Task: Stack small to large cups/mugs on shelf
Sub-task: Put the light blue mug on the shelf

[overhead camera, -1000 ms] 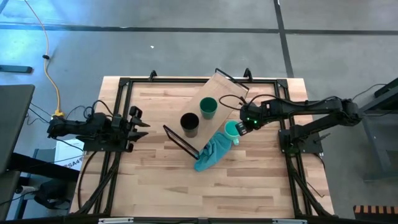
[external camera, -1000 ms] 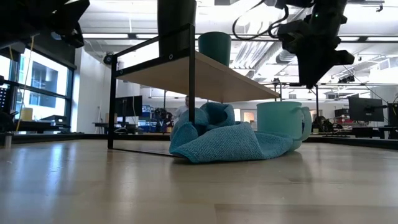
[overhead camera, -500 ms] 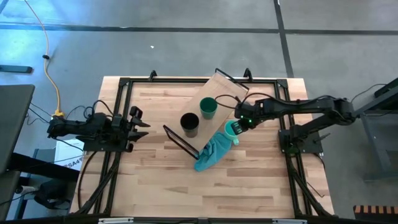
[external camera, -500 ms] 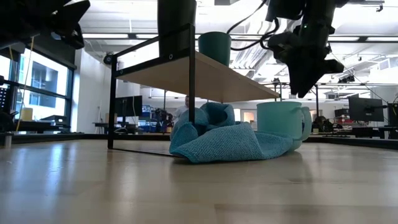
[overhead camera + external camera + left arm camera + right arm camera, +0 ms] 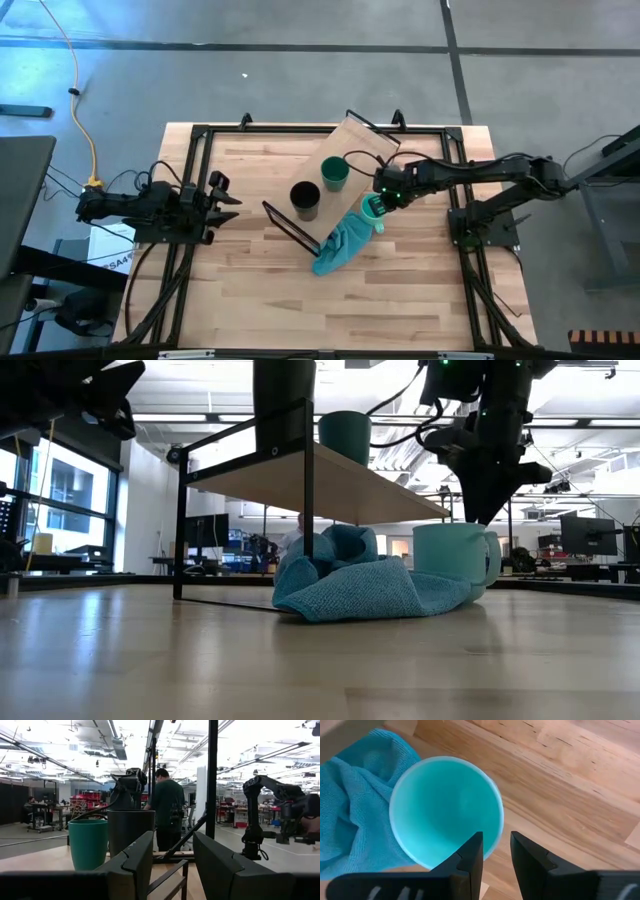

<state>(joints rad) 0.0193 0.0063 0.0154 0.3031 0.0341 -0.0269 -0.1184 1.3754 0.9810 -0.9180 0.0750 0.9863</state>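
The light-wood shelf (image 5: 345, 160) stands slantwise mid-table on black frame legs. The black cup (image 5: 305, 200) and the dark green cup (image 5: 335, 173) stand on its board; both also show in the left wrist view, the green cup (image 5: 88, 845) beside the black cup (image 5: 131, 832). The mint mug (image 5: 372, 209) stands upright on the tabletop beside the shelf, against the teal cloth (image 5: 336, 246). My right gripper (image 5: 495, 855) is open just above the mug's rim (image 5: 492, 832), one finger over the hollow and one outside, its tips (image 5: 480, 515) close over the mug (image 5: 455, 560). My left gripper (image 5: 226, 195) waits open at the table's left.
The teal cloth (image 5: 350, 585) lies bunched on the tabletop under the shelf's near end and touches the mug. The black table frame (image 5: 200, 140) runs around the edges. A person (image 5: 167, 807) stands in the room beyond the table. Bare tabletop lies toward the near edge (image 5: 330, 310).
My right gripper has moved toward the table's left and down, from a little higher above the mint mug to just over its rim. The mug, the cloth and both cups on the shelf have stayed put.
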